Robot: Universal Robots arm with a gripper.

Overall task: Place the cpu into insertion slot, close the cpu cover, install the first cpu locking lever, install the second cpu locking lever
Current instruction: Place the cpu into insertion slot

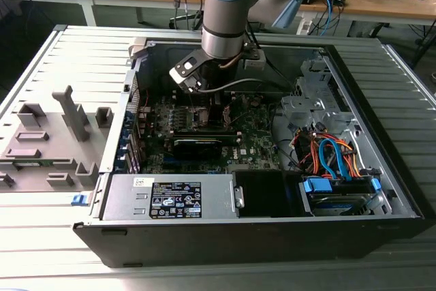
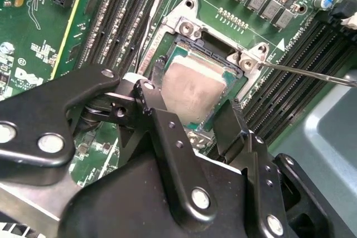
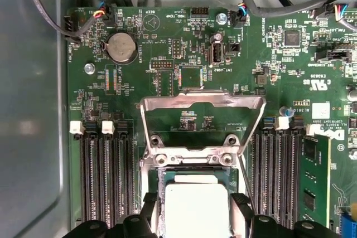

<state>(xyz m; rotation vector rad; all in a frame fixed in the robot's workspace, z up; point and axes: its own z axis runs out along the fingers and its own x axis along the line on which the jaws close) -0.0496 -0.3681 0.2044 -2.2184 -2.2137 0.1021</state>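
The cpu (image 3: 196, 207), a flat square chip with a dull silver top, lies in the insertion slot (image 3: 195, 172) on the green motherboard. My gripper (image 3: 195, 203) straddles it, one black finger (image 3: 149, 204) beside each of two opposite edges. In the second wrist view the cpu (image 2: 192, 90) sits low inside the slot's frame (image 2: 195, 45), with my gripper (image 2: 189, 107) open around it. The cpu cover (image 3: 201, 101), a thin silver frame, stands swung up behind the slot. A thin wire locking lever (image 2: 312, 73) sticks out sideways, unlatched. In the exterior view my gripper (image 1: 204, 103) reaches down into the open computer case.
Black memory slots (image 3: 106, 176) flank the socket on both sides. A grey power supply box (image 1: 170, 199) fills the case's near side, and a drive bay with orange and blue cables (image 1: 334, 158) is at the exterior view's right. A grey fixture tray (image 1: 48, 141) lies outside the case.
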